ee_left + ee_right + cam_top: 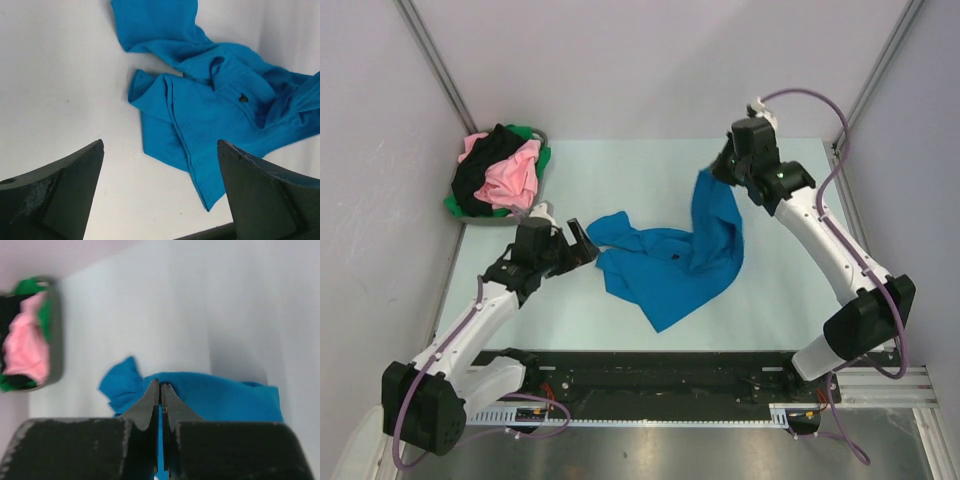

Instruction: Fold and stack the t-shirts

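On the table (620, 180) the blue shirt (670, 265) lies crumpled between the arms, its long axis running left to right. The right gripper (160, 386) is clamped on its far right edge, holding that end raised. The left gripper (582, 240), jaws wide apart, hovers just beside the loose left end, the nearer arm for it.

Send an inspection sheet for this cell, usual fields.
Surface: pale table, carrying one shirt.
Job's things: blue t-shirt crumpled mid-table, one end lifted; pink t-shirt, black t-shirt, green t-shirt heaped in the basket.
Clutter: nothing seen.
Grippers: left gripper jaws wide open, holding nothing, shirt just ahead; right gripper jaws shut on the blue t-shirt's raised end.
Cables: purple cables along both arms, off the cloth.
Surroundings: grey basket far-left corner; plain walls, metal posts.
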